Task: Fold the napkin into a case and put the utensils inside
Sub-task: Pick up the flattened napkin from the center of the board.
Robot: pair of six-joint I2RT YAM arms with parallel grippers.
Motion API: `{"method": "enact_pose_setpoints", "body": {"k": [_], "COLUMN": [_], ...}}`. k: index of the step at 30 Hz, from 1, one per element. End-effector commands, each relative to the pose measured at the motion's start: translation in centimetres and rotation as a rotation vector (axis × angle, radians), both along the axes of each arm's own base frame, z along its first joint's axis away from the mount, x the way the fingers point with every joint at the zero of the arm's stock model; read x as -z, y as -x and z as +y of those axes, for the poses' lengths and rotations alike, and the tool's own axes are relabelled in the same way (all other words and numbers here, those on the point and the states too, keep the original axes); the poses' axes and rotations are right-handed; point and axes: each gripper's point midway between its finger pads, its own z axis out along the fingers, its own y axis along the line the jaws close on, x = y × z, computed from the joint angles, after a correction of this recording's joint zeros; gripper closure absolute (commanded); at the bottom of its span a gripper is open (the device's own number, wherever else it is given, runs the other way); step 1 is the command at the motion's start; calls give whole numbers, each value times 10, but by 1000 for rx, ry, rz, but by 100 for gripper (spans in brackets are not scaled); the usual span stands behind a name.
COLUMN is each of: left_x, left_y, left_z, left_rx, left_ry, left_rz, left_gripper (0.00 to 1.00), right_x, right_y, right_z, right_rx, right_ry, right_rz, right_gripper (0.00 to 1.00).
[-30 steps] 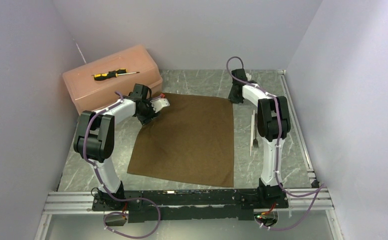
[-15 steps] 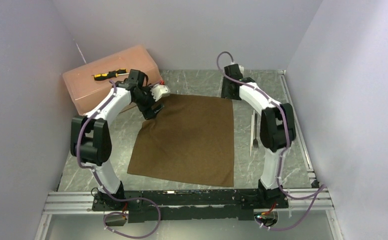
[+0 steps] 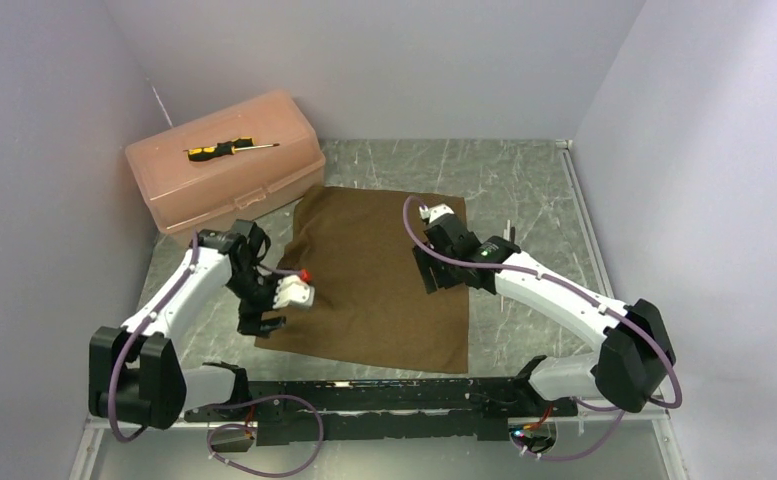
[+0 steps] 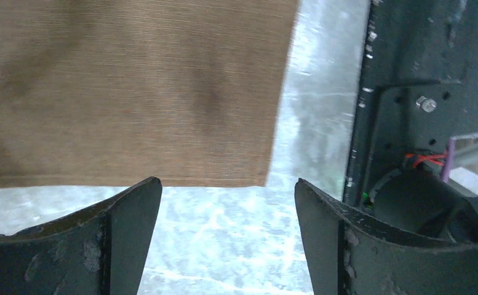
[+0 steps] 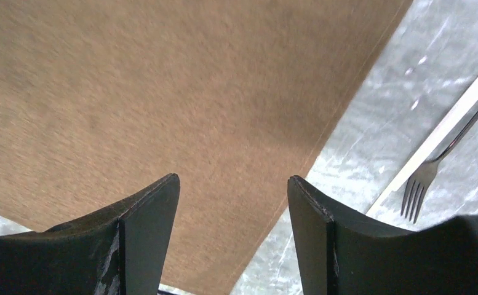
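Item: plain dark brown cloth napkin (image 3: 379,275), flat at bench centre, unfolded. I have swung my left hand (image 3: 276,308) from 11 to 7 o'clock and my right hand (image 3: 432,268) from 1 o'clock inward; both open, empty. Silvery fork (image 5: 440,160) at 3 o'clock. Folding still ahead.

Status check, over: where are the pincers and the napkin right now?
Both pincers open, empty: left pincer over near-left napkin corner, right pincer above its right edge. Napkin flat, unfolded. Fork on table beside it. Nothing blocking.
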Motion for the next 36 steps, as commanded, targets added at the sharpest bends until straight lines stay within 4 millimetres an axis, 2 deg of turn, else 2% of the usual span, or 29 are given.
{"method": "enact_pose_setpoints", "body": {"k": [1, 3, 7, 11, 16, 22, 24, 28, 29, 32, 36], "left_x": [4, 15, 35, 53, 67, 84, 86, 76, 70, 46, 5], "left_y": [44, 54, 57, 43, 24, 29, 26, 14, 10, -2, -16], "left_z": [6, 11, 12, 15, 14, 18, 17, 8, 4, -10, -36], "left_rx": [196, 246, 275, 254, 236, 230, 216, 157, 129, 35, -103], "left_ry": [2, -28, -55, -109, -131, -163, -163, -134, -121, -73, 49], "left_rz": [12, -12, -58, -89, -123, -81, -88, -98, -96, -61, 36], "left_gripper": [15, 14, 16, 21, 34, 48, 58, 88, 95, 97, 97], "right_x": [3, 5, 6, -1, -11, -16, -21, -29, -33, -40, -42], "right_y": [8, 5, -3, -7, -10, -7, -4, 12, 17, 30, 48], "right_z": [4, 9, 17, 23, 22, 23, 28, 36, 37, 36, 29], "right_rx": [3, -15, -45, -77, -114, -215, -277, -465, -527, -632, -737], "right_ry": [-48, -56, -59, -76, -89, -86, -102, -118, -111, -107, -74], "right_rz": [16, 14, -4, -31, -93, -137, -150, -173, -188, -197, -166], "right_gripper": [31, 31, 31, 31, 33, 32, 32, 24, 14, 13, 14]}}
